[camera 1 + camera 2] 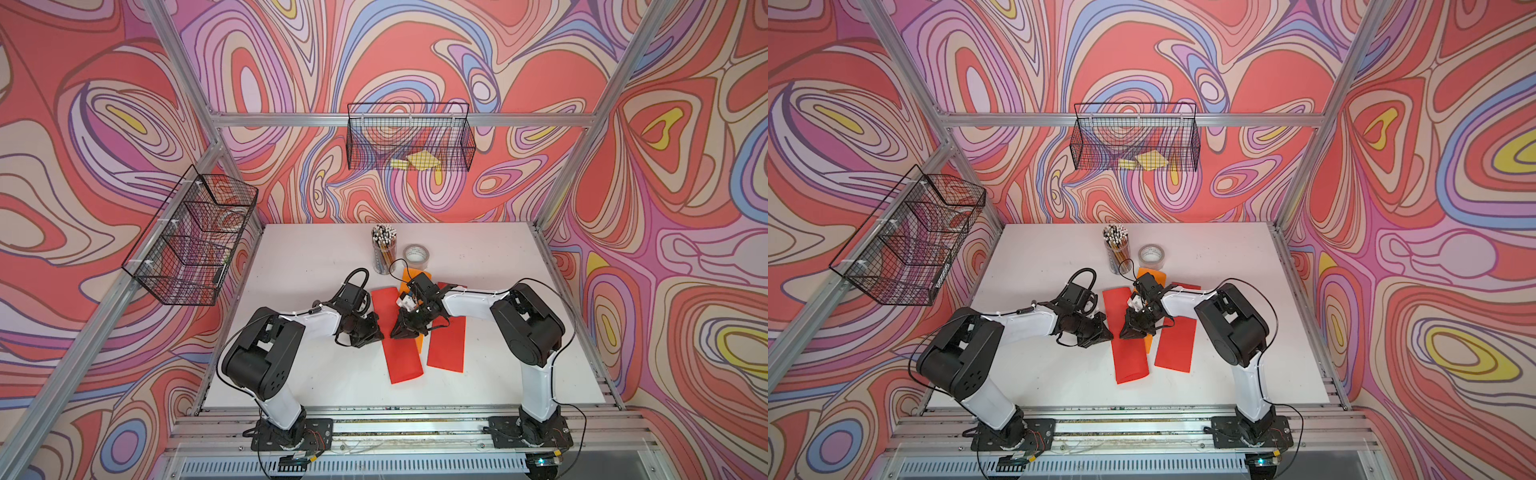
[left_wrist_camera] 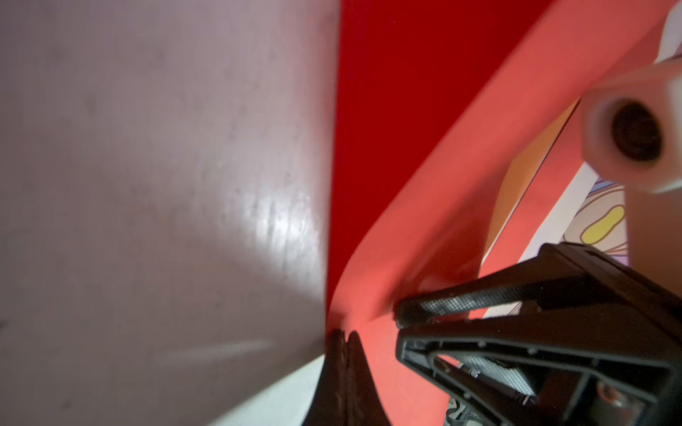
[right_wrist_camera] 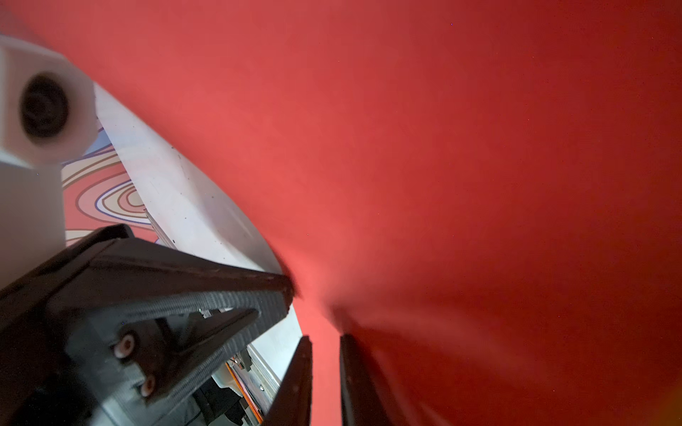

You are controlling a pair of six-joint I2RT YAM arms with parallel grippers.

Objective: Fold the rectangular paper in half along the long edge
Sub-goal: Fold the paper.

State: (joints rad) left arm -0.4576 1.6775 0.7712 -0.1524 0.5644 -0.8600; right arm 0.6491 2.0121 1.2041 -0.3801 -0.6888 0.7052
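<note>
1. The paper is a red rectangle lying near the middle of the white bench. Its long edges run from front to back, slightly slanted.
2. The left pincer is at the paper's left long edge, about halfway along. In the left wrist view its tips are together, nipping that edge.
3. In the same view a paler band of the paper curves up from those tips. A darker, shaded stretch lies flat beside the bare bench.
4. The right pincer points down onto the paper just beside the left one; both top views show the two nearly facing.
5. In the right wrist view the right pincer has a narrow gap between its fingers, and red paper shows in that gap. I cannot tell whether it clamps the sheet or only rests against it.
6. That view also shows the left pincer meeting the paper's edge, which puckers there.
7. An orange sheet lies partly under the paper's right side. A second red sheet lies flat just right of it.
8. Behind the sheets stand a cup of pencils and, beside it, a tape roll.
9. A wire basket on the back wall holds yellow pieces. Another basket hangs on the left wall.
</note>
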